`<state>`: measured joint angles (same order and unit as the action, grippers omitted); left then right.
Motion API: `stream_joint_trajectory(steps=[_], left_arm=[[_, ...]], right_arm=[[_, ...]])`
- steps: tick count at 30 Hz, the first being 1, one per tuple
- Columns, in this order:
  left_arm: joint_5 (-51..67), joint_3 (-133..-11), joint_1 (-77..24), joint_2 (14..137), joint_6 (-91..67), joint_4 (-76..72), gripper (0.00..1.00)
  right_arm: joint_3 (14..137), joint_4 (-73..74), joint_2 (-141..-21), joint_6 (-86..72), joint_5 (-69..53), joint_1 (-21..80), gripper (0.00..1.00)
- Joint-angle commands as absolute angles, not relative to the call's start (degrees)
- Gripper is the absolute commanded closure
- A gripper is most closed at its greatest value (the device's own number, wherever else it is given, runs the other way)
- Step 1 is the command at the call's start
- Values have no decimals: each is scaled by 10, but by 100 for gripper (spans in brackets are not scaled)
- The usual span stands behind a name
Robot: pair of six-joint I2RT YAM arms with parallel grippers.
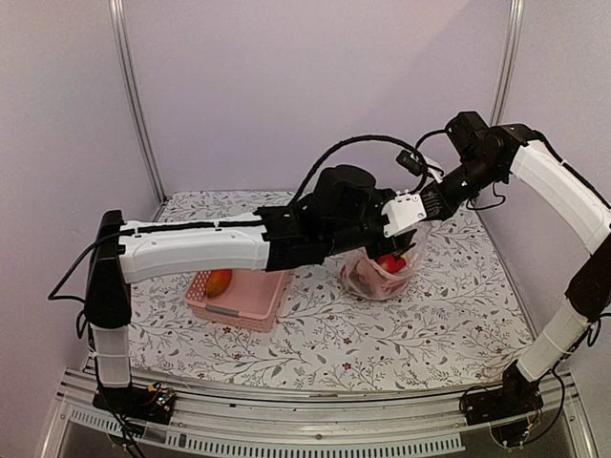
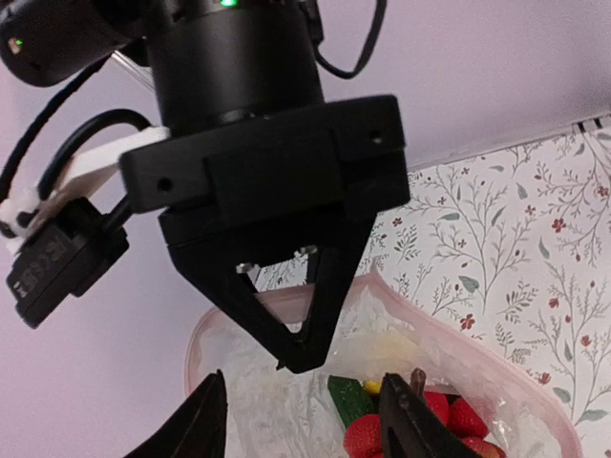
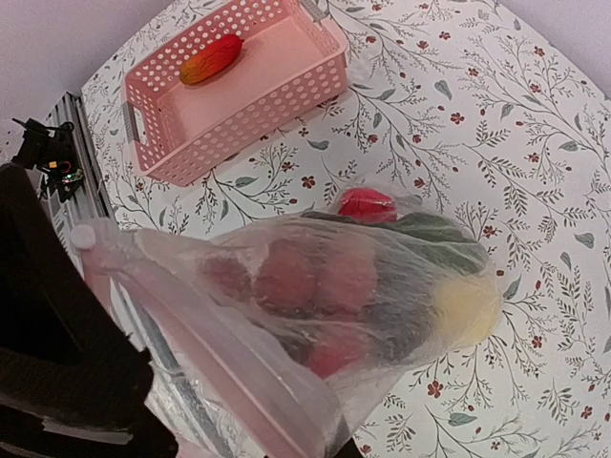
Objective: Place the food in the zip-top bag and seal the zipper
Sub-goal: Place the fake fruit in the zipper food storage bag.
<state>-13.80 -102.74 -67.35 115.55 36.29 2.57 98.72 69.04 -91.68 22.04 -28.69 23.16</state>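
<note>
I had the right claw pinched shut on the bag rim; the left claw hung open just above the bag, food inside.

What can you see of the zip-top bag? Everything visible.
Clear, crinkly plastic zip-top bag, mouth open, pale pinkish zipper unsealed. Inside: red berries, a green piece, a yellow piece, a dark piece. The right gripper pinches its rim, holding the mouth up; the left gripper stands open above the mouth. It is right of the pink basket; whether its bottom rests on the table is unclear.
</note>
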Motion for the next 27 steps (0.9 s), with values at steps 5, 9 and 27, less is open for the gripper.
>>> stream_joint_trajectory(steps=[5, 9, 27], left_arm=[[-74, -961, -666, 1030, 236, -79, 38], [-64, -856, -663, 940, 184, -109, 37], [-32, -588, -649, 990, 44, -297, 41]], right_arm=[[1020, 688, -945, 208, -318, 193, 98], [1022, 689, -949, 209, -318, 192, 98], [1002, 687, -946, 222, -301, 192, 98]])
